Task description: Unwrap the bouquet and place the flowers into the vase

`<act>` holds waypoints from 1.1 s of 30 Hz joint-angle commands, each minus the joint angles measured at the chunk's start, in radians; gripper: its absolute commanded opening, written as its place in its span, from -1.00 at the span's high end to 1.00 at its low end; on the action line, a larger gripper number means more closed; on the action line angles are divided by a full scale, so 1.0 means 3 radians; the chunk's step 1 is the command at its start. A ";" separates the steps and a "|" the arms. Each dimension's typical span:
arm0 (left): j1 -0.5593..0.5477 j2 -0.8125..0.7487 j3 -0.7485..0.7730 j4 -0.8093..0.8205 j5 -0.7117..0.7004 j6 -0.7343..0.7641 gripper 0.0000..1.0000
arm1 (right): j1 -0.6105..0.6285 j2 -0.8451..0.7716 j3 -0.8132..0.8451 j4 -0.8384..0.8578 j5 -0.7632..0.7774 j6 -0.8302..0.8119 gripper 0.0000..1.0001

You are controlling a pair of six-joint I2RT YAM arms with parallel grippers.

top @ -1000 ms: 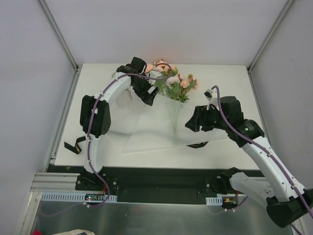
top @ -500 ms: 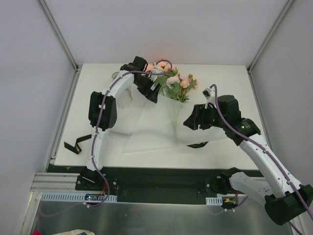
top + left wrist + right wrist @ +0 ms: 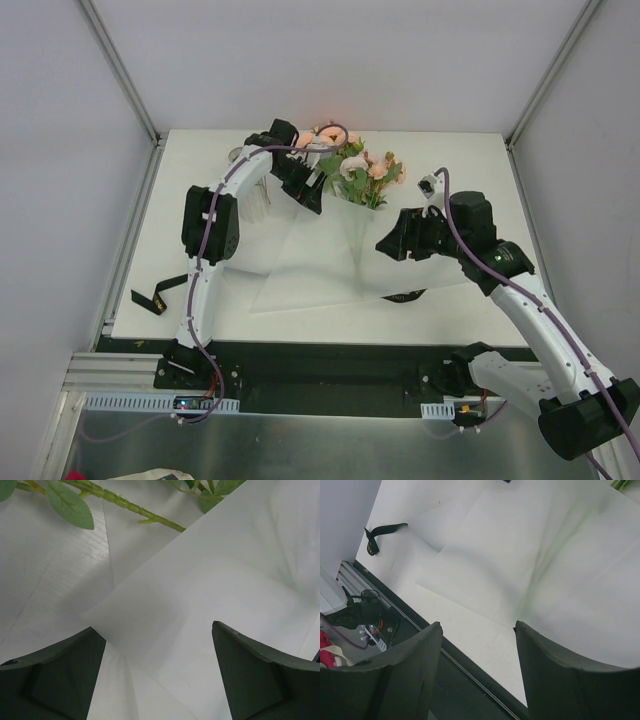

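Flowers (image 3: pixel 362 170) lie at far end of opened paper (image 3: pixel 315 265). Left gripper (image 3: pixel 311 197) over paper's far-left by stems, jaws wide, empty, prob. lining up a grab. Right gripper (image 3: pixel 384 246) over paper's right edge, jaws half open, empty. Vase (image 3: pixel 258 203) just left of paper.

Wrapping paper (image 3: pixel 320 265) is plain matt white and smooth, with a few soft creases. It's thin enough that some green tints through. Worktop (image 3: pixel 470 170) looks like matt white laminate with a faint lined grain. Stem (image 3: pixel 125 505) is pretty clearly plastic and a bit shiny, while the leaf (image 3: pixel 72 507) is matt with pressed veins. Fingers (image 3: pixel 55 680) on the left tool (image 3: pixel 157 635) are dark matt plastic, same on the right tool (image 3: pixel 477 627). Ribbon (image 3: pixel 382 531) at the worktop's left edge is black, cloth by the look of it.
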 commanded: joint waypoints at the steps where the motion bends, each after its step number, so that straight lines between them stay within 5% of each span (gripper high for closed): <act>1: 0.0014 -0.0224 -0.0073 -0.0027 0.0203 -0.0016 -0.65 | -0.0025 -0.0005 -0.0007 0.0170 -0.0091 0.0052 -0.26; 8: -0.0109 -0.0317 -0.0180 -0.0017 0.0045 0.0045 -0.25 | -0.0025 -0.0021 -0.0063 0.0232 -0.0111 0.0103 -0.25; 15: -0.0267 -0.0454 -0.0221 0.0079 -0.0594 0.0128 -0.13 | -0.0020 -0.0026 -0.0150 0.0334 -0.0173 0.0154 -0.24; 22: -0.0288 -0.0664 -0.0242 0.0152 -0.0676 0.0133 -0.03 | -0.0020 -0.0036 -0.0160 0.0354 -0.0178 0.0149 -0.23; 31: -0.0354 -0.0900 -0.0589 0.0111 -0.0462 0.0214 0.74 | -0.0025 -0.0082 -0.0181 0.0334 -0.0132 0.0134 -0.23; 33: -0.0364 -0.0884 -0.0585 0.0060 -0.0441 0.0235 0.73 | -0.0025 -0.0082 -0.0176 0.0324 -0.0122 0.0123 -0.22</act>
